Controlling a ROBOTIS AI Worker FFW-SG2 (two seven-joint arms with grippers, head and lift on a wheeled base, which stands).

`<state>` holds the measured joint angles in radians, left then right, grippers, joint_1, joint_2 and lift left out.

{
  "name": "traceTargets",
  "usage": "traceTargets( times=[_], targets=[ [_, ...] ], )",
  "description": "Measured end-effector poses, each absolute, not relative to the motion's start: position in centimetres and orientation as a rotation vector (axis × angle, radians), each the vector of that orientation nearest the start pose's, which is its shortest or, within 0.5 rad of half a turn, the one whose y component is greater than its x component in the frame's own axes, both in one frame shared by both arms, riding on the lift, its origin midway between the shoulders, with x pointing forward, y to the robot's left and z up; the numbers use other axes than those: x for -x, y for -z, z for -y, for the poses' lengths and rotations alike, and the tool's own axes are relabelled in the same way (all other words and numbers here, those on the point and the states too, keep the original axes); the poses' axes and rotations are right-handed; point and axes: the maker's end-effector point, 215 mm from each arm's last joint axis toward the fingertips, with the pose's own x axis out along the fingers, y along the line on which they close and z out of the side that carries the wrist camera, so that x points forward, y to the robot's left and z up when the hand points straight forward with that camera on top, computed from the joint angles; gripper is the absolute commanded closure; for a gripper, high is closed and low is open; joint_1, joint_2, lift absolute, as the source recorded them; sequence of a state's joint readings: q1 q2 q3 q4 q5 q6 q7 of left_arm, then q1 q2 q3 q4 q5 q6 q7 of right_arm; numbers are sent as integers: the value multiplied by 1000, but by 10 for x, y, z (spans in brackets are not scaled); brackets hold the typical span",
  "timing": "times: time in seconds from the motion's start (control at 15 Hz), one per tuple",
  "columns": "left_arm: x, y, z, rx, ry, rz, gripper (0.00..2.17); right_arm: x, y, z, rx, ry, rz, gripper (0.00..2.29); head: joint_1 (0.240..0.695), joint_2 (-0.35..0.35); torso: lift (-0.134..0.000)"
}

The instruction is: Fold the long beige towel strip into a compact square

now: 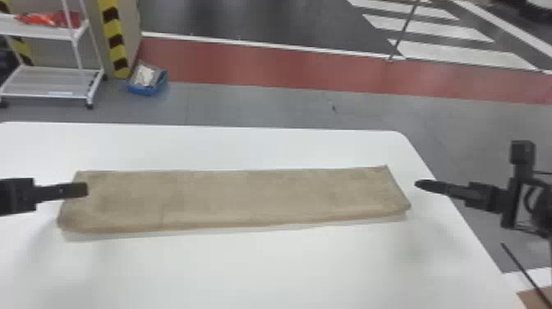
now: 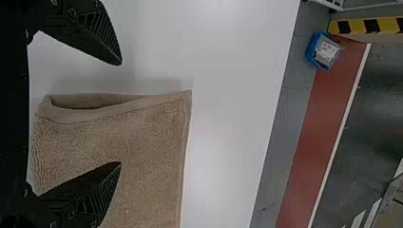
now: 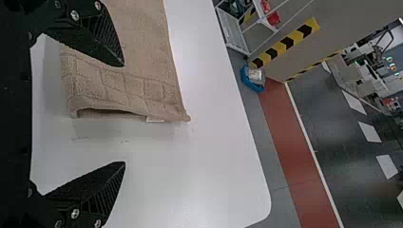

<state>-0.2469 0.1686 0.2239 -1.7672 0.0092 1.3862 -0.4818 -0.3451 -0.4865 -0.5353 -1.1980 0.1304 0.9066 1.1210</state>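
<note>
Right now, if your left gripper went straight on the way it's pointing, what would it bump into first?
Probably the towel, near its left end, since the left gripper points that way. How big the gap is, I can't tell.

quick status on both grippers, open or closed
Left gripper: open, empty, at left end of beige towel strip.
Right gripper: open, empty, by its right end.

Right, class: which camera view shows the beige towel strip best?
The head view: it shows the beige towel strip end to end, lying across the white table. The left wrist view shows its left end, the right wrist view its right end with a small white tag.
</note>
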Motion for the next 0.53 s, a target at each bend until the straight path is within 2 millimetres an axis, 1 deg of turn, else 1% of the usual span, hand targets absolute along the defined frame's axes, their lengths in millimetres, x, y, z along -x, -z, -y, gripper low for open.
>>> traceTargets(
  times=[0.53],
  targets=[
    [-541,422,-314,216,169,-855,154,-520,402,527,-344,-266,-687,171,695,-219,-124]
  ],
)
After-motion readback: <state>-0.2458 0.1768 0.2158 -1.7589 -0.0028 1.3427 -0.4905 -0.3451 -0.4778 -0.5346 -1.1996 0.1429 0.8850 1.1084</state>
